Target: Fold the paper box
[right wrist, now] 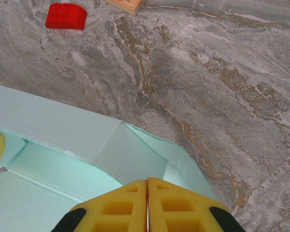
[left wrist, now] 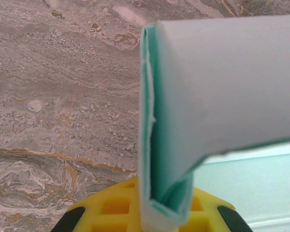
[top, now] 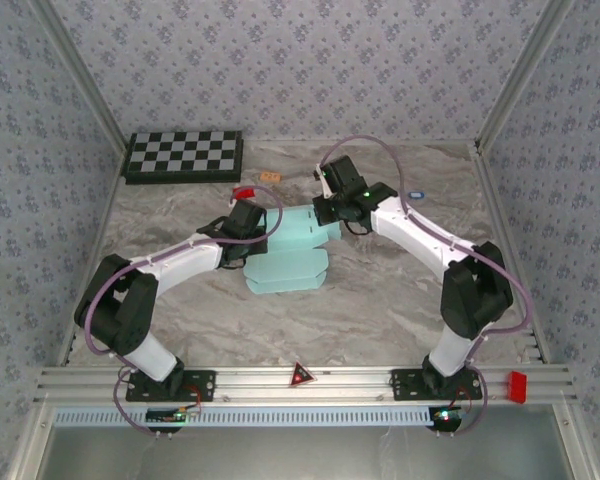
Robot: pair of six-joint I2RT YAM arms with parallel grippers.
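The paper box (top: pixel 288 255), a pale aqua card sheet partly folded, lies in the middle of the marble table between both arms. My left gripper (top: pixel 248 226) is at its left side. In the left wrist view, my left gripper (left wrist: pixel 165 200) is shut on an upright doubled wall of the paper box (left wrist: pixel 222 82), which rises between the yellow fingers (left wrist: pixel 111 205). My right gripper (top: pixel 340 207) is at the box's right far corner. In the right wrist view, my right gripper (right wrist: pixel 147 182) is shut, its yellow fingers pressed together over a corner flap of the paper box (right wrist: pixel 130 154), with nothing seen between them.
A black-and-white checkerboard (top: pixel 185 155) lies at the back left. A red brick (top: pixel 245 192) and a small wooden block (top: pixel 270 176) sit just behind the box, and also appear as the red brick (right wrist: pixel 66 16) and the wooden block (right wrist: pixel 126 5). A small blue object (top: pixel 416 196) lies to the right.
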